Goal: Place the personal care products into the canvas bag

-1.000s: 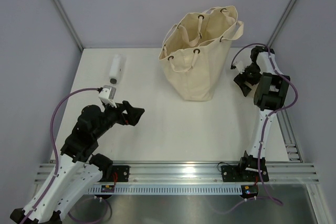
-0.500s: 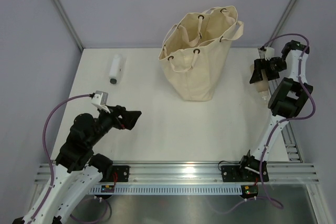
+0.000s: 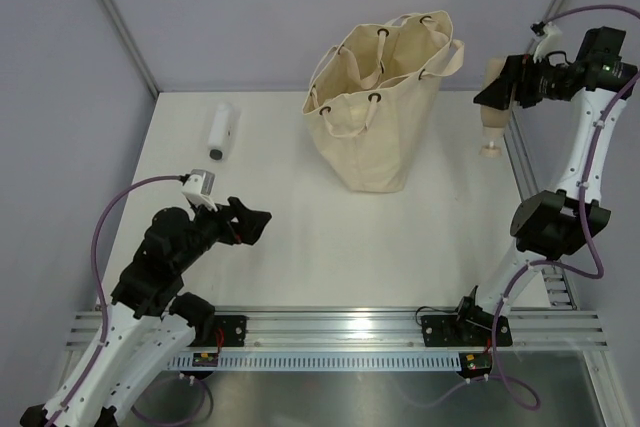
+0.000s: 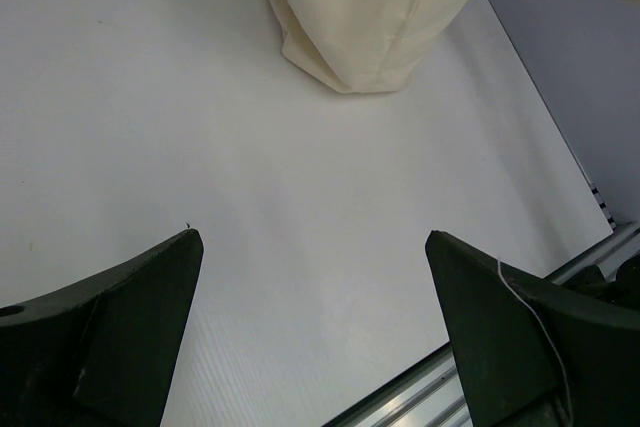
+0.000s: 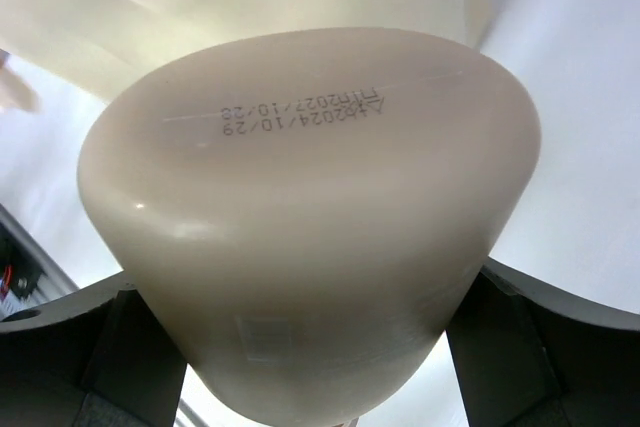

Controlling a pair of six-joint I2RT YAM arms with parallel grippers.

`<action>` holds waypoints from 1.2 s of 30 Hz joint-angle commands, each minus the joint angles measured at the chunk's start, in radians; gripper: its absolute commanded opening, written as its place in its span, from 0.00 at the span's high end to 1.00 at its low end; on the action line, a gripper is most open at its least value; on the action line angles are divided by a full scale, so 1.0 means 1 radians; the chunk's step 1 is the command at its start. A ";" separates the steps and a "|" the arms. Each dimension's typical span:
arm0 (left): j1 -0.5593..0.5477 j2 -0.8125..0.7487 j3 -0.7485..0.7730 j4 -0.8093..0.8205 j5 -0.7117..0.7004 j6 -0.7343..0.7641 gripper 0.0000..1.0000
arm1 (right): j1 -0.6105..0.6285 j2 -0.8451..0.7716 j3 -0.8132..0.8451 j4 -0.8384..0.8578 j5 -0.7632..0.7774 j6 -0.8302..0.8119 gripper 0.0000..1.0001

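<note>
The cream canvas bag point(image 3: 385, 97) stands open at the back middle of the table; its base shows in the left wrist view point(image 4: 375, 17). My right gripper point(image 3: 497, 95) is raised to the right of the bag, shut on a beige bottle point(image 3: 491, 119) that hangs cap down; the bottle's base fills the right wrist view point(image 5: 310, 217). A white tube point(image 3: 220, 131) lies on the table at the back left. My left gripper point(image 3: 255, 222) is open and empty above the table's front left, its fingers point(image 4: 110, 317) wide apart. Other products are out of view.
The table's right edge has a metal rail point(image 3: 545, 247). A metal rail point(image 3: 350, 327) runs along the near edge. Grey walls close the back and sides.
My right arm has lifted the beige bottle from the table's right side up to the bag's height. My left gripper has shifted slightly on the front left.
</note>
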 commanded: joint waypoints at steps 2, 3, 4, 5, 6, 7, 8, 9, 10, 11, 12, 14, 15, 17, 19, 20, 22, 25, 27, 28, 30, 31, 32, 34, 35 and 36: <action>0.002 0.033 0.061 0.031 -0.030 0.024 0.01 | 0.126 -0.062 0.276 0.191 -0.166 0.225 1.00; 0.002 0.041 0.064 0.033 -0.031 0.029 0.01 | 0.157 -0.054 0.316 0.214 -0.148 0.268 1.00; 0.002 0.056 0.067 0.031 -0.034 0.030 0.01 | 0.184 -0.048 0.380 0.245 -0.112 0.291 1.00; 0.002 0.061 0.070 0.033 -0.039 0.032 0.01 | 0.235 -0.042 0.399 0.335 -0.100 0.322 1.00; 0.002 0.063 0.070 0.031 -0.045 0.032 0.01 | 0.256 -0.034 0.410 0.393 -0.094 0.395 1.00; 0.002 0.066 0.071 0.031 -0.049 0.033 0.01 | 0.275 -0.030 0.422 0.452 -0.085 0.434 1.00; 0.004 0.070 0.070 0.034 -0.062 0.035 0.01 | 0.295 -0.022 0.433 0.563 -0.077 0.472 1.00; 0.002 0.072 0.068 0.036 -0.065 0.035 0.01 | 0.333 0.005 0.450 0.616 -0.071 0.544 1.00; 0.002 0.073 0.067 0.038 -0.068 0.035 0.01 | 0.353 0.024 0.492 0.657 -0.059 0.572 1.00; 0.004 0.081 0.067 0.044 -0.074 0.035 0.01 | 0.374 0.041 0.510 0.746 -0.048 0.600 1.00; 0.004 0.087 0.064 0.047 -0.074 0.036 0.01 | 0.419 0.068 0.514 0.798 -0.037 0.662 1.00; 0.002 0.101 0.062 0.060 -0.077 0.036 0.01 | 0.470 0.102 0.534 0.915 -0.003 0.712 1.00; 0.004 0.124 0.067 0.061 -0.079 0.041 0.01 | 0.493 0.145 0.571 0.925 0.045 0.712 1.00; 0.004 0.147 0.074 0.064 -0.082 0.049 0.01 | 0.559 0.183 0.586 0.928 0.107 0.668 1.00; 0.004 0.178 0.088 0.062 -0.088 0.062 0.01 | 0.601 0.232 0.576 0.919 0.199 0.579 1.00; 0.004 0.185 0.091 0.064 -0.092 0.066 0.01 | 0.609 0.248 0.567 0.903 0.227 0.548 1.00; 0.007 0.201 0.091 0.073 -0.134 0.078 0.01 | 0.617 0.272 0.510 0.859 0.276 0.450 1.00; 0.022 0.230 0.101 0.080 -0.138 0.084 0.01 | 0.619 0.236 0.366 0.778 0.323 0.301 1.00; 0.036 0.253 0.104 0.084 -0.128 0.081 0.01 | 0.619 0.156 0.195 0.767 0.362 0.183 1.00; 0.057 0.282 0.107 0.087 -0.107 0.081 0.01 | 0.620 0.129 0.148 0.759 0.379 0.160 1.00; 0.094 0.311 0.116 0.093 -0.073 0.076 0.01 | 0.620 0.066 0.050 0.742 0.443 0.102 1.00; 0.108 0.338 0.119 0.097 -0.045 0.075 0.01 | 0.619 0.052 0.034 0.721 0.463 0.094 0.99; 0.119 0.351 0.124 0.102 -0.031 0.072 0.01 | 0.619 0.042 0.025 0.701 0.494 0.080 0.90; 0.146 0.377 0.128 0.111 -0.013 0.070 0.01 | 0.619 0.058 0.043 0.618 0.512 0.074 0.80; 0.154 0.409 0.142 0.108 -0.022 0.067 0.01 | 0.619 0.096 0.084 0.589 0.526 0.071 0.74; 0.174 0.432 0.156 0.090 -0.031 0.063 0.01 | 0.620 0.117 0.109 0.558 0.534 0.071 0.69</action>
